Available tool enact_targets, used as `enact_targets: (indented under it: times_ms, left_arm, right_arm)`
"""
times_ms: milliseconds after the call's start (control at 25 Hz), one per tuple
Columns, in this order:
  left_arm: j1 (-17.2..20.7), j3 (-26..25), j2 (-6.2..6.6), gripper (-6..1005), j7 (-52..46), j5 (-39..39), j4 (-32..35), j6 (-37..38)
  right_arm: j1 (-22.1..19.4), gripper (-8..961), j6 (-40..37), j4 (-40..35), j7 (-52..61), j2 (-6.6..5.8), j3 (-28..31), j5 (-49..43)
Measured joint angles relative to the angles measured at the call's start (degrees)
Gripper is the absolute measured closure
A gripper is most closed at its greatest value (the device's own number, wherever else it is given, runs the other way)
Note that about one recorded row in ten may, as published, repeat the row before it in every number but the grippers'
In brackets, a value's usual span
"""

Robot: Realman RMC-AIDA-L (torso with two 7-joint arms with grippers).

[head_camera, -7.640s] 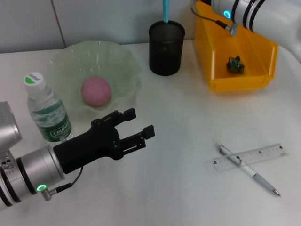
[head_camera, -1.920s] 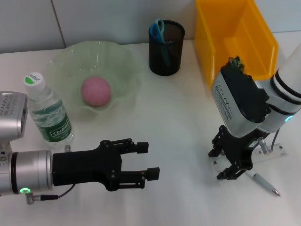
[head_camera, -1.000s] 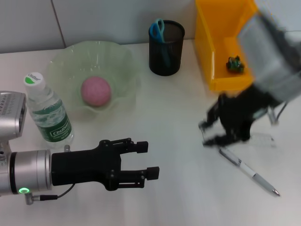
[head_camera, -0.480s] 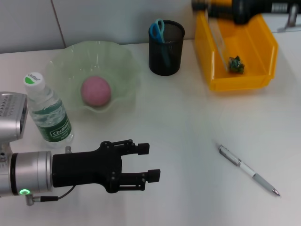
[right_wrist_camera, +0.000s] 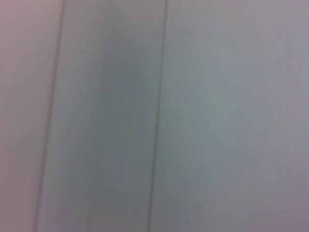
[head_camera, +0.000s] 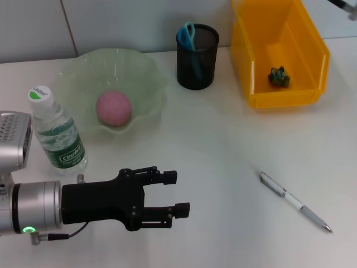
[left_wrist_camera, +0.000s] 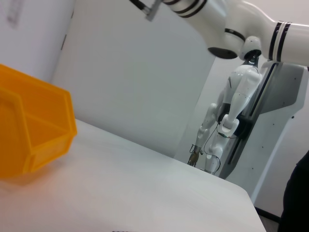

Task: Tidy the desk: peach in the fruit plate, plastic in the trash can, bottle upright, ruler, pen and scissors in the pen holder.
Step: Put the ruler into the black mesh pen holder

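My left gripper [head_camera: 173,194] hovers near-left over the desk, fingers apart (holding nothing). The pen [head_camera: 294,201] lies near-right; scissors [head_camera: 188,39] stand in the far pen holder [head_camera: 197,61].

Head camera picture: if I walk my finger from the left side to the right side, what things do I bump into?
Water bottle → pink peach → left gripper → black pen holder → pen.
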Motion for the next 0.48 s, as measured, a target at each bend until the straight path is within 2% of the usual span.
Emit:
enact_targets:
  times_ms: [120, 200, 480]
  left_arm:
    - [0.0, 0.0, 0.0, 192, 0.0, 0.0, 0.0, 0.0]
    - [0.0, 0.0, -0.04, 192, 0.0, 0.0, 0.0, 0.0]
    - [0.2, -0.4, -0.09, 192, -0.5, -0.1, 0.0, -0.2]
  right_arm:
    - [1.1, 545, 2.7, 3.5, -4.4, 0.04, -0.8, 4.0]
    - [2.9, 543, 6.4, 9.0, -11.4, 0.11, -2.3, 10.9]
    - [7.1, 537, 12.6, 18.9, -22.5, 0.28, -4.7, 21.0]
